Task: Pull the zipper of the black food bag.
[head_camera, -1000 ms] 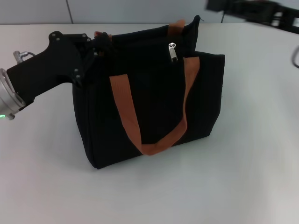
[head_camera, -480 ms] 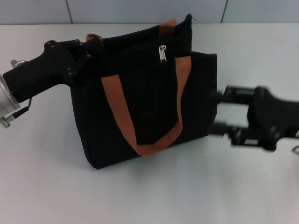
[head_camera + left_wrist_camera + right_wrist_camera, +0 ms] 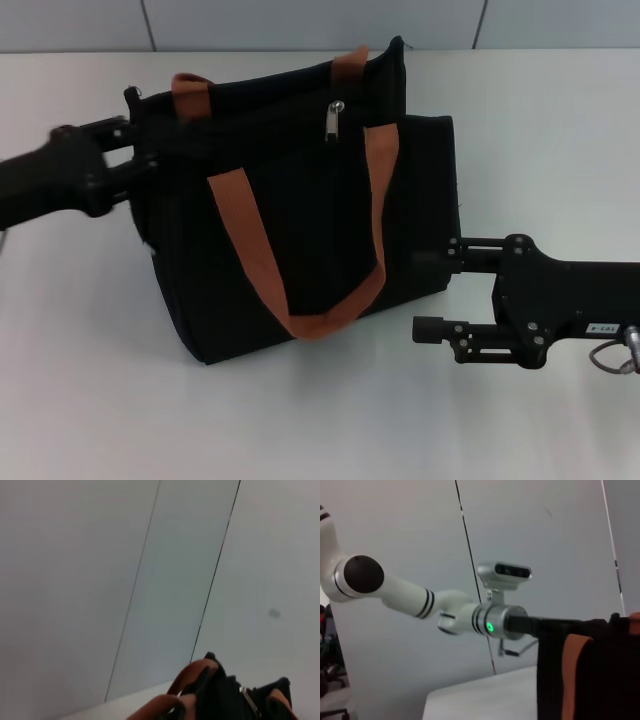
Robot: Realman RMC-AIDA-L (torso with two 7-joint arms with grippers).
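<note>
The black food bag (image 3: 300,230) stands upright mid-table, with orange-brown strap handles (image 3: 250,260). Its silver zipper pull (image 3: 333,120) hangs near the top edge, about the middle of the zip track. My left gripper (image 3: 138,145) is at the bag's upper left end, opening to let go of the fabric there. My right gripper (image 3: 432,292) is open, low over the table at the bag's lower right side, its upper finger (image 3: 470,245) close to the bag wall. The left wrist view shows the bag top (image 3: 227,695) and the zipper pull (image 3: 248,701). The right wrist view shows the bag's side (image 3: 610,680).
The white table (image 3: 300,420) spreads around the bag, with a grey wall behind it. The right wrist view shows my left arm (image 3: 470,615), white with a green light, reaching to the bag.
The right arm swept in from the far right and now sits low beside the bag's right side. The left gripper and the bag's top shifted left.
</note>
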